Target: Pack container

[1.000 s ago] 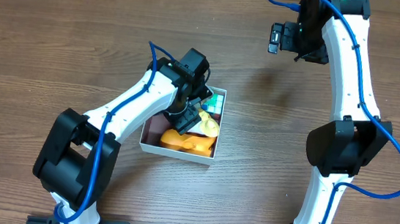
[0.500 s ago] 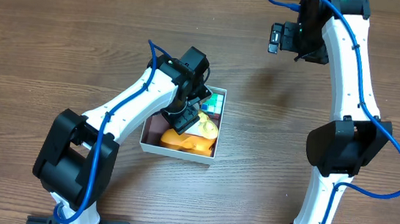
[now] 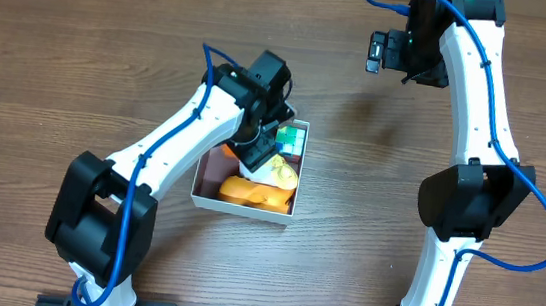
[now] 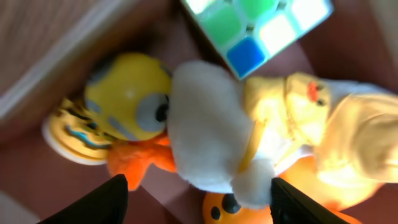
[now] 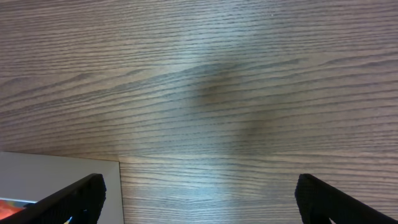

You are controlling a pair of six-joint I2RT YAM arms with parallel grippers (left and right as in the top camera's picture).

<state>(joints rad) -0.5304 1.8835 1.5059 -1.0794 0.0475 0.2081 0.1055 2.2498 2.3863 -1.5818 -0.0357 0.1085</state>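
The container (image 3: 238, 208), a shallow white-walled box with a pinkish-brown floor (image 4: 25, 186), sits left of the table's middle. Inside it lie a colour puzzle cube (image 4: 258, 25), a yellow round toy (image 4: 127, 96), a white plush (image 4: 208, 143), a pale yellow duck plush (image 4: 298, 106) and an orange toy (image 4: 249, 208). My left gripper (image 3: 261, 150) hovers just above these toys, jaws open and holding nothing; its dark fingertips (image 4: 102, 202) frame the white plush from above. My right gripper (image 3: 388, 49) stands open over bare wood at the far right, apart from the container.
The wooden tabletop (image 5: 236, 93) runs all around the box. A corner of the container's white wall (image 5: 56, 180) shows at the lower left of the right wrist view. The right arm's column (image 3: 464, 202) stands at the right side.
My left gripper has risen a little over the container, with the toys staying inside. The right arm has not moved.
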